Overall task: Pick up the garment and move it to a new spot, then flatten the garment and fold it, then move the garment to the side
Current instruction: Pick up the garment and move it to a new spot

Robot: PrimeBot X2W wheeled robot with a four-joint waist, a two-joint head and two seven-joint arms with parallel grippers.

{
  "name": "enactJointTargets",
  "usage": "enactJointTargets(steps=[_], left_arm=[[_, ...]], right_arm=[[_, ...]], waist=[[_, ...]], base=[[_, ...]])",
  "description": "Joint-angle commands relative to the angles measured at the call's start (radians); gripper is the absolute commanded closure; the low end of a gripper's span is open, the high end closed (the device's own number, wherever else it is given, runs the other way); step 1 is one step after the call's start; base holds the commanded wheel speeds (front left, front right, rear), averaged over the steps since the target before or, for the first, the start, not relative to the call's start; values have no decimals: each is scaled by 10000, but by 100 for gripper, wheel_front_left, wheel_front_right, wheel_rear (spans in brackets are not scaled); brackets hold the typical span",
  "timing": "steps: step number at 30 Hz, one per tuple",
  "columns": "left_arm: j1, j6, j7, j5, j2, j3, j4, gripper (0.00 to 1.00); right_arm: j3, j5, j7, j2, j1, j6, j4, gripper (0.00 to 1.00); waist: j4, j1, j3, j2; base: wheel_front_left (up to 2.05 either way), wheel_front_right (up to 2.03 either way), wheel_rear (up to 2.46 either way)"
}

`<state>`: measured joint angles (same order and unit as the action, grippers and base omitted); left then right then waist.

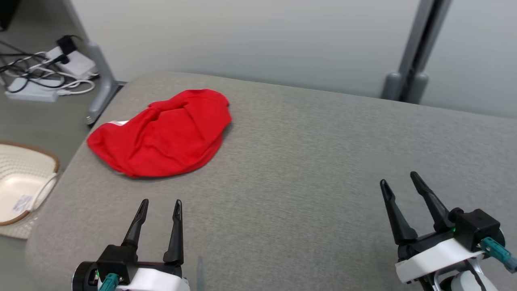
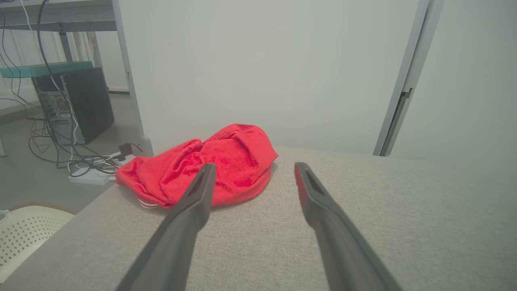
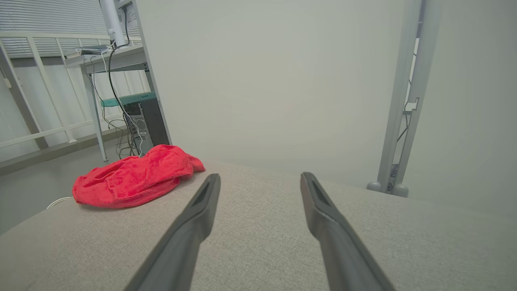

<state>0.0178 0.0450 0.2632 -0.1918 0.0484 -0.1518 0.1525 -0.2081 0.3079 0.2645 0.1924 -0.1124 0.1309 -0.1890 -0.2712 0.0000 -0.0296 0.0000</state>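
Grey table (image 1: 323, 161) carries red garment (image 1: 161, 135), crumpled, ahead of left pincer (image 1: 161, 201) and apart from it, well off to the left of right pincer (image 1: 398, 178). Both pincers spread, empty. Judgement: no step done yet; pick-up, flattening, folding and the side move remain.

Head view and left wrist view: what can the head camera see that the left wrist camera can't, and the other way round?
Extra in the head view: the right tool, open, low on the right over the grey cushion, and the round foot of the grey post.
Extra in the left wrist view: a dark computer tower on the floor below a teal shelf.
Shared by both: the crumpled red garment near the cushion's far left corner, the open left tool, the white basket and the white power strip with cables.
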Motion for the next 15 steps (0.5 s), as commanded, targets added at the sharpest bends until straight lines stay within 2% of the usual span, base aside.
enactJointTargets(steps=[1, 8, 15], left_arm=[[80, -29, 0, 75, 42, 71, -13, 0], [205, -80, 0, 119, 45, 191, -62, 0], [261, -30, 0, 90, 40, 173, -108, 0]], right_arm=[[-75, 47, 15, -22, 63, -3, -17, 0], [-265, 121, 15, -143, 105, -3, -86, 0], [-259, 105, 15, -211, 113, -3, -160, 0]], waist=[[-557, 0, 146, 0], [-1407, 0, 328, 0], [-1805, 0, 330, 0]], base=[[0, 0, 0], [0, 0, 0], [0, 0, 0]])
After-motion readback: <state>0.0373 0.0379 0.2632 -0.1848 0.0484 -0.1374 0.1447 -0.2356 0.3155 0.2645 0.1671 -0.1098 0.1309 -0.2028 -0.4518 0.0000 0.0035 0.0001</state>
